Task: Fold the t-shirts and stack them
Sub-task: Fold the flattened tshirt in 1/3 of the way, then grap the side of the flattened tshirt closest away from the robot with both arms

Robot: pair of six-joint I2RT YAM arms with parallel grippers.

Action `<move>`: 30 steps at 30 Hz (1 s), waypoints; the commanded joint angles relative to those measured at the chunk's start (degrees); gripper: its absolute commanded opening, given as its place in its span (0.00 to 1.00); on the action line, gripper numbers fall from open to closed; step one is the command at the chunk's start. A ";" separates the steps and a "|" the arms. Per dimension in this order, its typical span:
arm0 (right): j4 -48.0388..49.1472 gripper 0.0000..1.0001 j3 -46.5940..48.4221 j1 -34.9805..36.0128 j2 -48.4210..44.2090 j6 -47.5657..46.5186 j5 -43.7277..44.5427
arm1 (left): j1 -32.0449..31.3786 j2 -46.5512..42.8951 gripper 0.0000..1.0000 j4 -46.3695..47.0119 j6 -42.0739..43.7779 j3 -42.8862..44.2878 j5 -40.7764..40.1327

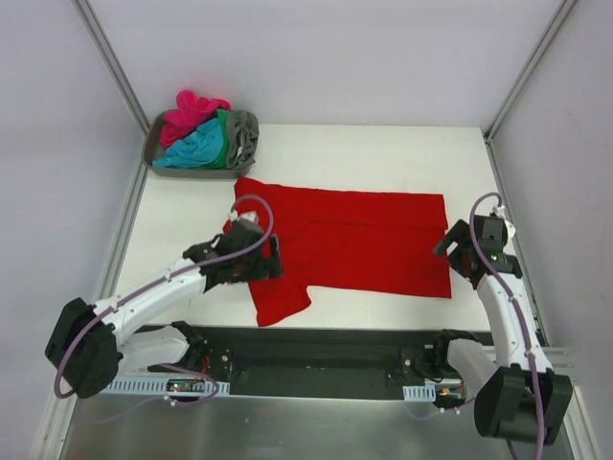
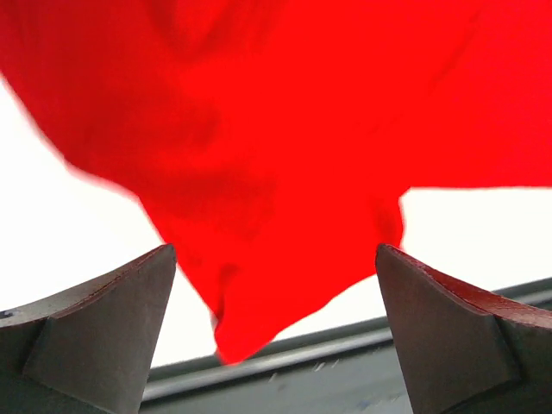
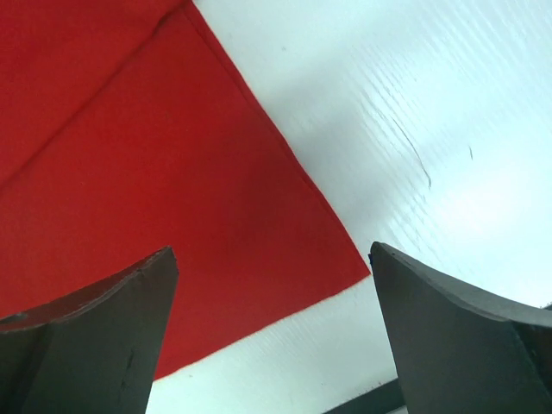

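A bright red t-shirt lies spread on the white table, its sleeve pointing toward the near edge. My left gripper is open and empty above the shirt's left part, near that sleeve. My right gripper is open and empty just off the shirt's right hem; its near right corner lies between my fingers in the right wrist view. Magenta-pink, teal-blue, green and grey t-shirts are heaped in the grey tray at the back left.
The table's dark front rail runs along the near edge between the arm bases. Metal frame posts stand at the back corners. White walls enclose the table on three sides.
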 commanded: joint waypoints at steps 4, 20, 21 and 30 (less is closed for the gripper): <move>-1.49 0.96 -6.10 -0.44 -14.91 3.82 7.65 | -6.95 -13.47 0.99 -5.55 -13.97 -15.87 7.69; -2.37 0.96 -8.57 -1.58 -12.29 5.49 10.13 | -7.39 -10.94 0.34 -6.52 -16.53 -20.98 12.26; -2.46 0.96 -8.57 -1.58 -12.11 5.58 9.52 | -7.39 -10.15 0.30 -6.52 -16.61 -20.63 12.09; -8.52 0.96 -8.92 -2.89 -12.46 6.03 6.01 | -7.22 -4.34 0.07 -6.17 -15.74 -17.29 9.89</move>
